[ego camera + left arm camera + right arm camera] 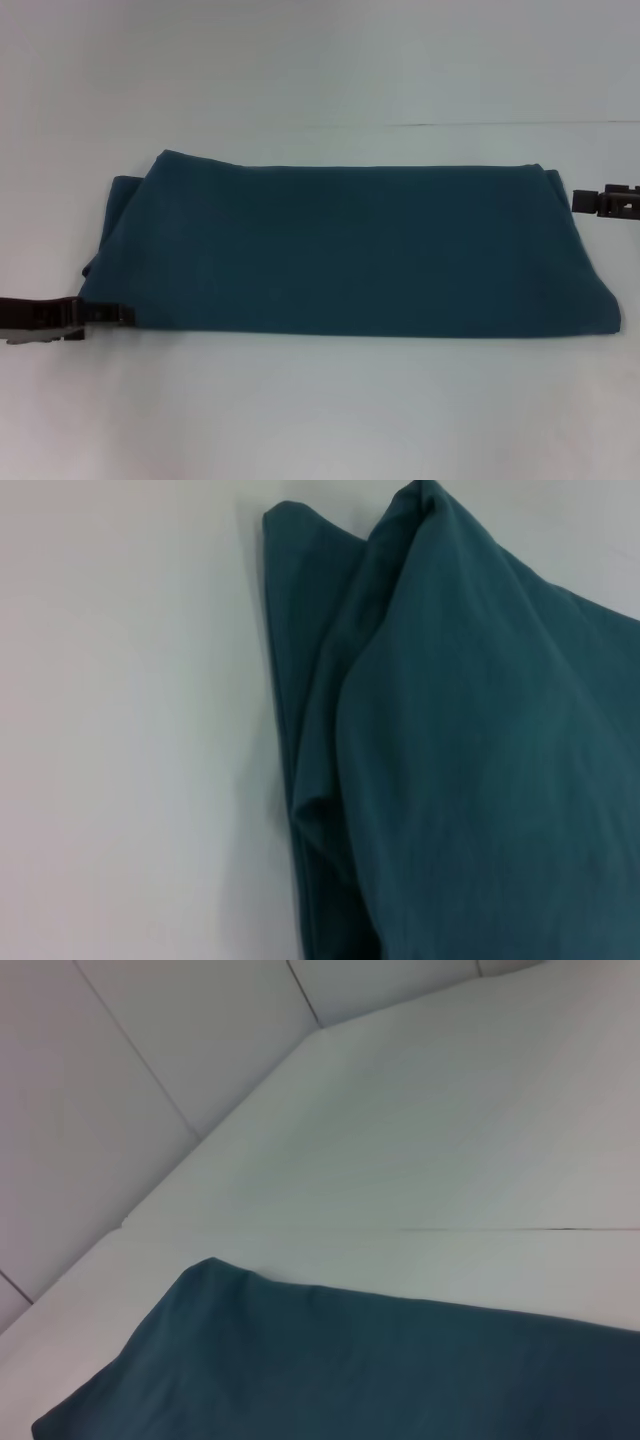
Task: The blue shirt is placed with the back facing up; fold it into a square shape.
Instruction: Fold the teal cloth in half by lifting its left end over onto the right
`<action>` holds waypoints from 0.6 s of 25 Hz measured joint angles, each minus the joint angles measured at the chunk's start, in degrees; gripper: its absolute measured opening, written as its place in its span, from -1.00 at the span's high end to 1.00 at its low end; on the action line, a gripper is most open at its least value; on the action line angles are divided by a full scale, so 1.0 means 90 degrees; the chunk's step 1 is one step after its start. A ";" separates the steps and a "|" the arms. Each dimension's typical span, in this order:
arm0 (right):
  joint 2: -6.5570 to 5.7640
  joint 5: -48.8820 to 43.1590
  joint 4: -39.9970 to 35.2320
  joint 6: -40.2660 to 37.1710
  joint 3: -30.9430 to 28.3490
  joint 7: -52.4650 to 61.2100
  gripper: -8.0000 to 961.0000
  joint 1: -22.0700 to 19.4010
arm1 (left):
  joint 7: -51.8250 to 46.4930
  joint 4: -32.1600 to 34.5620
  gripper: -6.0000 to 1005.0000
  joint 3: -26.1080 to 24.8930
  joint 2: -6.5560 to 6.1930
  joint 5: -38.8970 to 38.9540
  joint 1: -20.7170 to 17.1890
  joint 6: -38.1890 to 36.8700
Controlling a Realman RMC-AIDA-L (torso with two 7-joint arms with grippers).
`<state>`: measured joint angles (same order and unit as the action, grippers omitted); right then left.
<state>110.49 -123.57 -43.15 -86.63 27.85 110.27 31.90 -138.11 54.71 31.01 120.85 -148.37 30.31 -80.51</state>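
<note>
The blue shirt [350, 250] lies on the white table [320, 410], folded into a long plain teal band running left to right, with no lettering showing. Its left end is bunched in layered folds, seen close in the left wrist view [470, 760]. My left gripper [112, 315] is at the shirt's near left corner, low on the table. My right gripper [585, 201] is at the shirt's far right corner, just beside the edge. The right wrist view shows a flat corner of the shirt [330, 1370] on the table.
A thin seam [500, 124] runs across the table behind the shirt. Pale wall panels [120, 1110] stand beyond the table's far edge. Bare white table surface lies in front of and behind the shirt.
</note>
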 joint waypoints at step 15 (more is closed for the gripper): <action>-0.0008 0.0000 0.0000 -0.0053 -0.0153 -0.0005 -0.91 -0.0010 | -0.0071 -0.0151 -0.76 0.0123 -0.0004 -0.0037 0.0157 0.0185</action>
<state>110.41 -123.57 -43.15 -87.11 26.48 110.23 31.81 -138.74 53.35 32.13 120.81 -148.70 31.72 -78.84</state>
